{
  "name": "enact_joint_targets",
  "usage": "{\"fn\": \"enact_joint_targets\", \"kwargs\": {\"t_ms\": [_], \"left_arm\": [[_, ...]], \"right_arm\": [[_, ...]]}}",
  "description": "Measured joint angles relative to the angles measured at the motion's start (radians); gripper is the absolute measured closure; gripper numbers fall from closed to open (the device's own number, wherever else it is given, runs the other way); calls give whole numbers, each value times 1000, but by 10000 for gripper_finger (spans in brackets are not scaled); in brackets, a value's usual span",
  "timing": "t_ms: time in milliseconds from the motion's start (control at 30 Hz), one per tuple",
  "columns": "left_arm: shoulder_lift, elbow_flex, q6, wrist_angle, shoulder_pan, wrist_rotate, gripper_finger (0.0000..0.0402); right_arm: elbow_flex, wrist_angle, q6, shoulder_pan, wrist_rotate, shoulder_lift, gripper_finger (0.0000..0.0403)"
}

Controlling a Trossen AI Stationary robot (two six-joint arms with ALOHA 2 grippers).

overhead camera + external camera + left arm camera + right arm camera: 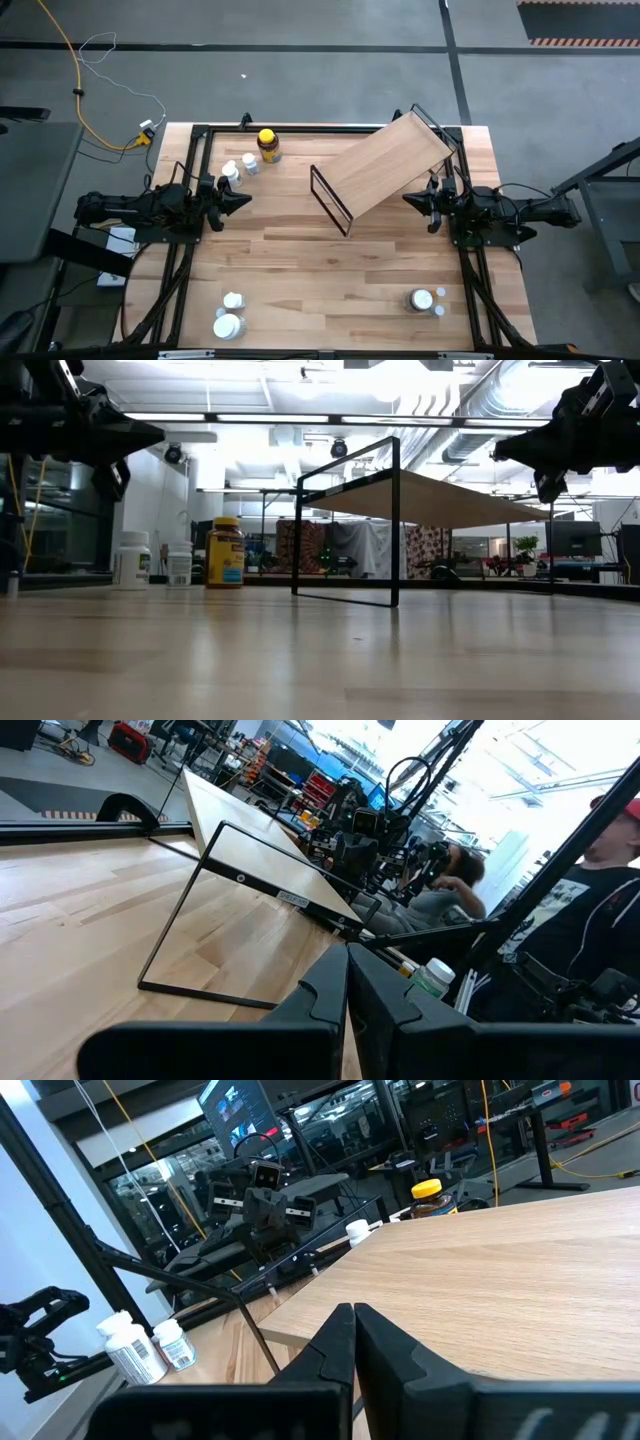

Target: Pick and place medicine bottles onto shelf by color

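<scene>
Two dark arms face each other across a butcher-block table [330,270], each pincer clenched on nothing. Seen from above, the left gripper [243,198] sits at about nine o'clock of the table, raised over the wood and pointing inward; the right gripper [410,199] sits at about three o'clock, pointing back at it, its tip just beside the near edge of the shelf [390,160].

That shelf — a light-wood board on thin black wire frame ends — stands askew toward twelve to one o'clock, turned diagonally to the table's edges. In the low view its board is raised on the wire frame, and nothing can be seen on it.

At eleven o'clock stands an amber bottle with a yellow cap [268,145], with two small white bottles [240,168] just beside it, near the left gripper. At seven o'clock, near the table's front edge, are two more white bottles [230,315], close together. At five o'clock a single white-capped bottle [425,301] stands well apart from the rest.

Beyond the table, the left wrist view shows a person in a dark shirt [590,920] and another person [450,885] farther back.
</scene>
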Motion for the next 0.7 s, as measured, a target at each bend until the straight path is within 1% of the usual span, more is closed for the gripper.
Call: {"fn": "enact_joint_targets", "kwargs": {"t_ms": [567, 700], "left_arm": [[0, 0, 0, 4, 0, 0, 401], [0, 0, -16, 35, 0, -31, 401]], "right_arm": [[0, 0, 0, 0, 0, 0, 402], [0, 0, 0, 0, 0, 0, 402]]}}
